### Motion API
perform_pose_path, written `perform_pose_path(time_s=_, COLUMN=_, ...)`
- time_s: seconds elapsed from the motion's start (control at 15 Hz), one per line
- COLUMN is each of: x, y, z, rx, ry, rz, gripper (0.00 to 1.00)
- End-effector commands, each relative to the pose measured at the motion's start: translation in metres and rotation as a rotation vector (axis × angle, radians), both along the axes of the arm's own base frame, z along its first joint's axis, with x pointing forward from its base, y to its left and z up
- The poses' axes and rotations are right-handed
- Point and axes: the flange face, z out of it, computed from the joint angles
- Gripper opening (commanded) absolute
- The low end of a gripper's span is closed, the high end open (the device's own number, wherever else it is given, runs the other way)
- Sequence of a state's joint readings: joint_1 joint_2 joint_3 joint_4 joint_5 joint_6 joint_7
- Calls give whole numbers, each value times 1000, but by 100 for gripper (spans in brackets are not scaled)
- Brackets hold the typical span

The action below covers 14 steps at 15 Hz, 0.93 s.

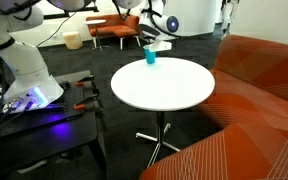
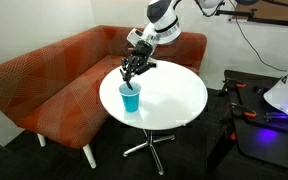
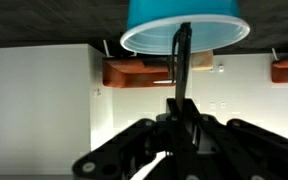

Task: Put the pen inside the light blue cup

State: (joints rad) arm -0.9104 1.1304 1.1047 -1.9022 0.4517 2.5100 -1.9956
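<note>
Pinching the pen (image 3: pixel 182 60) between its fingers, the gripper (image 3: pixel 181 112) hangs just above the light blue cup (image 3: pixel 149 18) near the worktop (image 2: pixel 174 95) edge. In the wrist view the pen's long axis points to 12 o'clock, with its tip at the cup's mouth.

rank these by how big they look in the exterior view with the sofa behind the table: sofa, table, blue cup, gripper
1. orange fabric sofa
2. round white table
3. black gripper holding the thin dark pen
4. light blue plastic cup
</note>
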Motion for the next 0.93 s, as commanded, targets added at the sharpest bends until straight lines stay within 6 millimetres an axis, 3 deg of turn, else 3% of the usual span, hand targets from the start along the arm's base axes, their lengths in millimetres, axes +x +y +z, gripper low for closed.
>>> perform_pose_path(time_s=0.0, x=14, y=9, z=-10, rx=4, ry=18, rz=-50, gripper=3)
perform_pose_path(time_s=0.47, x=21, y=20, z=-23, rx=-21, ry=57, rz=-109, gripper=3)
perform_pose_path(time_s=0.87, x=17, y=10, z=-24, rx=-43, ry=63, rz=-180, gripper=3)
